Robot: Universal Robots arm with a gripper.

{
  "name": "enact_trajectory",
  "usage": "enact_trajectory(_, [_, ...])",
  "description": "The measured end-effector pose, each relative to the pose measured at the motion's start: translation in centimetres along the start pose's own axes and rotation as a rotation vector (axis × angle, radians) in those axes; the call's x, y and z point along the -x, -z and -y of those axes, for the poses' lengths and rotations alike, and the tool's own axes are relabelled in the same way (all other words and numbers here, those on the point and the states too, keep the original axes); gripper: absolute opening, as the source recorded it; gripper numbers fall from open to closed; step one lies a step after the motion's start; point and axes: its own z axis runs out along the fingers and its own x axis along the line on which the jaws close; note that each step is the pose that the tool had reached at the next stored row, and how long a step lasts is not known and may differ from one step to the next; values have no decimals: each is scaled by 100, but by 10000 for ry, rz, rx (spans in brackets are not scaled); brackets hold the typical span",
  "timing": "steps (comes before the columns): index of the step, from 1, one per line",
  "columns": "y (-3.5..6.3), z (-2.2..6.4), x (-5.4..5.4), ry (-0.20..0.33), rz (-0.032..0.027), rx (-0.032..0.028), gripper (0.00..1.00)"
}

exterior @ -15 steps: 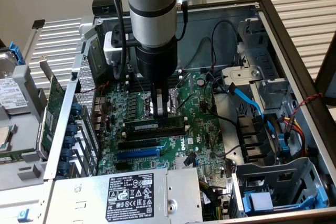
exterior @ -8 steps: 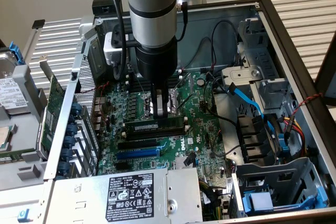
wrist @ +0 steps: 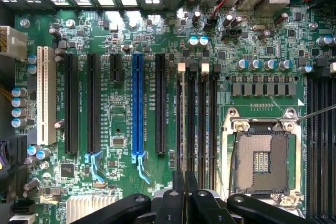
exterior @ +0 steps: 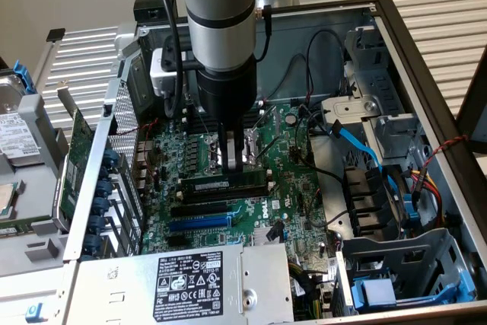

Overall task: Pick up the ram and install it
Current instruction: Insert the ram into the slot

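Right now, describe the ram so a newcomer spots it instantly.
In the open computer case, find the green motherboard. Just under the gripper, the ram stands on edge. Unlike the empty black slot and blue slot beside it, it carries a pale label.

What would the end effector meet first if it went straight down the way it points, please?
Most likely the memory stick standing on edge just beneath the end effector; whether they already touch is unclear.
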Motion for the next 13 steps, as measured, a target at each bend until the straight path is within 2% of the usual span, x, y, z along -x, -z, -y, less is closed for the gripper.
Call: enact_trajectory(13, [-16,0,-1,-8,-2,1,12])
